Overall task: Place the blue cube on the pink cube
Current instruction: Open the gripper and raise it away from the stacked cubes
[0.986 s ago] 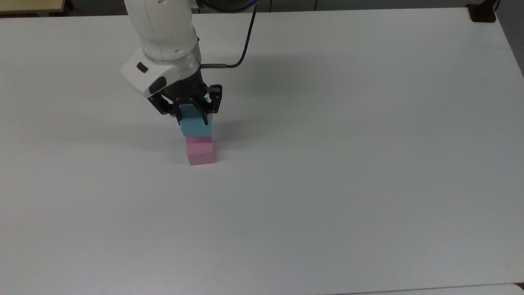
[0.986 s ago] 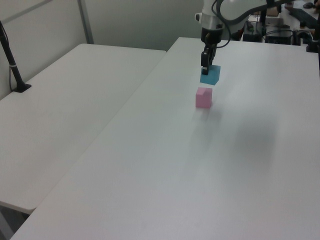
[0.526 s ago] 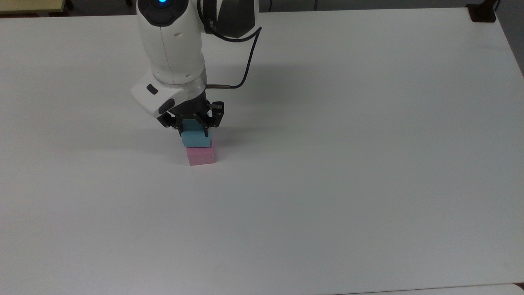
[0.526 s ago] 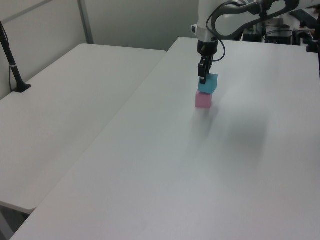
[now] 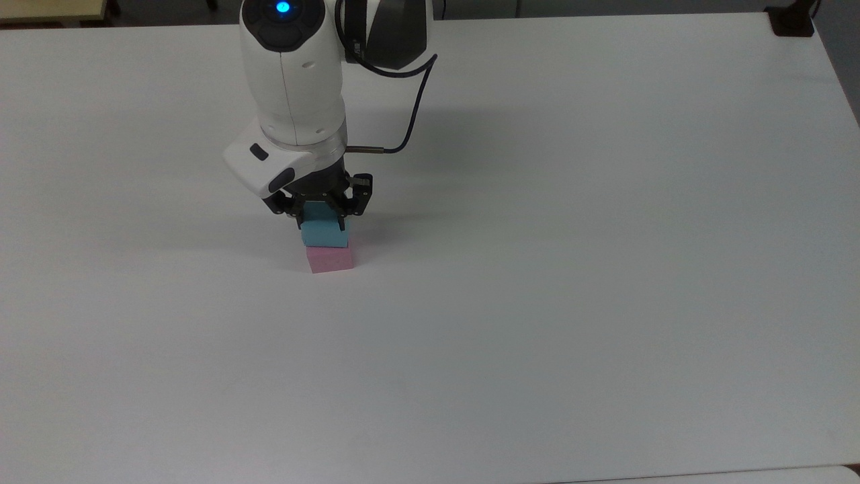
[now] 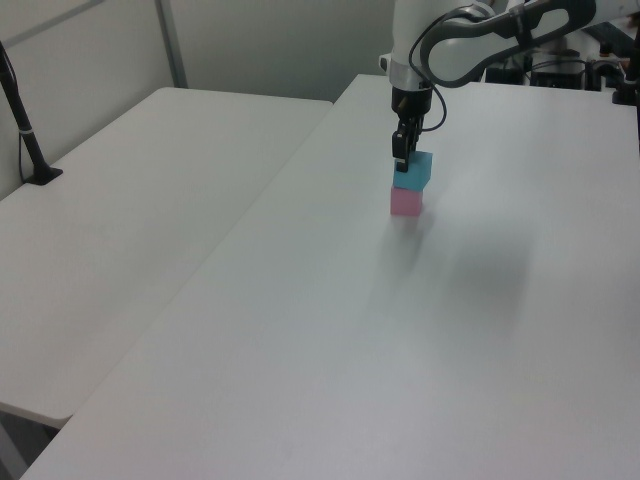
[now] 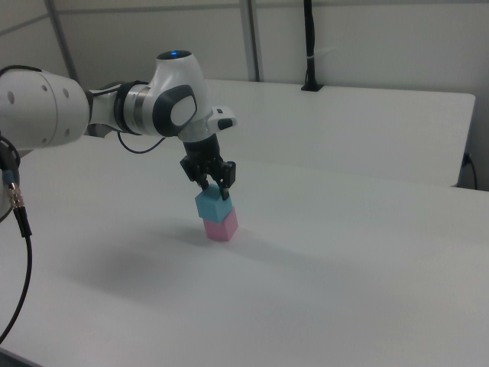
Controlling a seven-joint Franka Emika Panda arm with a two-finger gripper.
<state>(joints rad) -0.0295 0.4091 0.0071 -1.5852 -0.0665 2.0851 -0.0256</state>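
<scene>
White bench (image 5: pixel 605 269), matte and bare apart from our two items, with a second white table (image 6: pixel 130 220) alongside on the left view's left and a black post (image 7: pixel 309 46) standing at the back of the right view. We list the pink cube (image 5: pixel 330 259) resting on the bench and the blue cube (image 5: pixel 324 233) seated on top of it, faces roughly aligned, with the hand (image 5: pixel 323 214) clamped on the blue cube's upper sides, fingers pointing down. Against one second ago we note the blue cube has come down from a raised, offset position to touch the pink cube, and the arm has lowered with it.
</scene>
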